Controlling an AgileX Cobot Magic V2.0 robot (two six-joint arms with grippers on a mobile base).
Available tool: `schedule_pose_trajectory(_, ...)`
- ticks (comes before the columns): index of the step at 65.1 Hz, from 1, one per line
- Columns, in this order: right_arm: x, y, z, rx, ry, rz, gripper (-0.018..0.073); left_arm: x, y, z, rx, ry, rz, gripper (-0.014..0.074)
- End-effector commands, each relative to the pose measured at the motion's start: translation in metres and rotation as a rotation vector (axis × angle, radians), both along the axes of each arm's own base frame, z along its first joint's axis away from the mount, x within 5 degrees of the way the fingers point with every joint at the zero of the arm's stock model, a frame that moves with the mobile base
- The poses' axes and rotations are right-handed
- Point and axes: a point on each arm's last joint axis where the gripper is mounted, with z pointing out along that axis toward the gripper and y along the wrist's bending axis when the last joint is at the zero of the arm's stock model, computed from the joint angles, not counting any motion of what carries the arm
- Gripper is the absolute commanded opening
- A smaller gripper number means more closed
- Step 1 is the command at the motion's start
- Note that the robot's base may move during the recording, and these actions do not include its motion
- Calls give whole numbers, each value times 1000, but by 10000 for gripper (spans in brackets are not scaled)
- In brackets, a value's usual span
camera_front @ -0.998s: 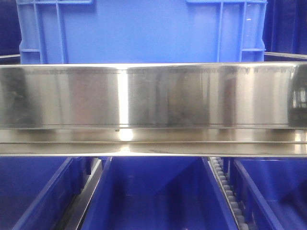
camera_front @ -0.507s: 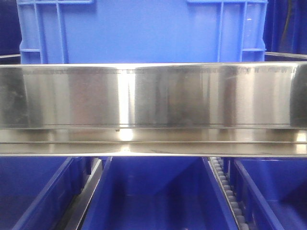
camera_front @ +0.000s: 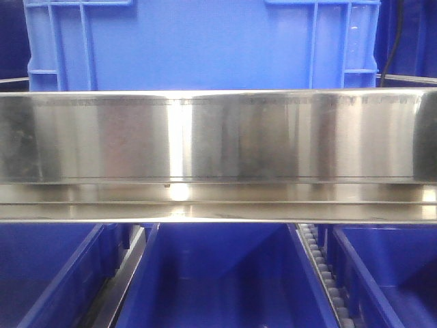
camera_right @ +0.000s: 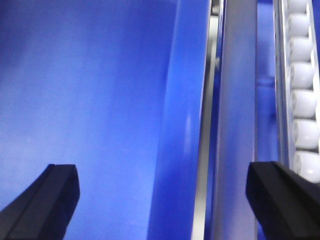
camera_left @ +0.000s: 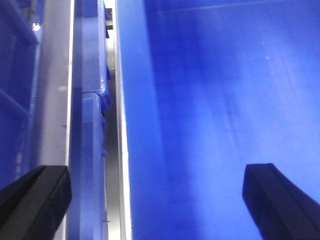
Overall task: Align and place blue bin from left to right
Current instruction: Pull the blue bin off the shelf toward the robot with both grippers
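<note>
Both sets of jaws wide open, nothing held: left gripper straddles the left wall of the blue bin, right gripper its right wall beside the roller track, probably for an even two-sided clamp; bin sits centrally above the steel rail.

Another blue bin stands upright and open-topped in the middle lane of the lower level. It is deep blue plastic with smooth, bare inner walls, and its right-hand wall ends in a lighter, rounded edge. Two darker bins flank it, one to the left and one to the right. The blue bin to be placed, paler and ribbed, stands upright on the level above.
</note>
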Motion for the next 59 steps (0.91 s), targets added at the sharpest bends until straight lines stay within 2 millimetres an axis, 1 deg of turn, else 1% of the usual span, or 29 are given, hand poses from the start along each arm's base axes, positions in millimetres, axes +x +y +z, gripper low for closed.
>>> schedule_pose_trajectory(1, 0, 1, 5, -1, -32, 2, 452, 1, 1, 2, -6, -11, -2, 449)
schedule_pose_trajectory(5, 0, 1, 5, -1, -30, 2, 334, 1, 1, 2, -6, -11, -2, 323)
schedule_pose_trajectory(6, -1, 0, 5, -2, -27, 2, 303, 1, 1, 2, -6, -11, -2, 267)
schedule_pose_trajectory(8, -1, 0, 5, -3, -24, 2, 239, 1, 1, 2, -6, -11, -2, 191)
schedule_pose_trajectory(10, -1, 0, 5, -4, -18, 2, 155, 1, 1, 2, -6, -11, -2, 111)
schedule_pose_trajectory(11, -1, 0, 4, -4, -16, 2, 137, 1, 1, 2, -6, -11, -2, 72)
schedule_pose_trajectory(13, -2, 0, 4, -6, -11, 2, 69, 1, 1, 2, -6, -11, -2, -6)
schedule_pose_trajectory(14, -2, 0, 4, -6, -9, 2, 19, 1, 1, 2, -6, -11, -2, -39)
schedule_pose_trajectory(15, -2, 0, 4, -6, -9, 2, -13, 1, 1, 2, -6, -11, -2, -45)
schedule_pose_trajectory(19, -2, 0, 4, -6, -7, 2, -110, 1, 1, 2, -6, -11, -2, 4)
schedule_pose_trajectory(25, -2, 0, 4, -6, -7, 2, -78, 1, 1, 2, -6, -11, -2, 4)
schedule_pose_trajectory(35, -2, 0, 4, -6, -7, 2, -80, 1, 1, 2, -6, -11, -2, -6)
schedule_pose_trajectory(42, -5, 0, 8, -4, -18, 2, -80, 0, 1, 3, -8, -15, -2, -6)
schedule_pose_trajectory(51, -15, -3, 24, 4, -54, 2, -80, -9, 3, 18, -18, -48, -4, -7)
schedule_pose_trajectory(59, -27, -6, 41, 8, -97, 0, -80, -24, 5, 38, -31, -96, -12, -7)
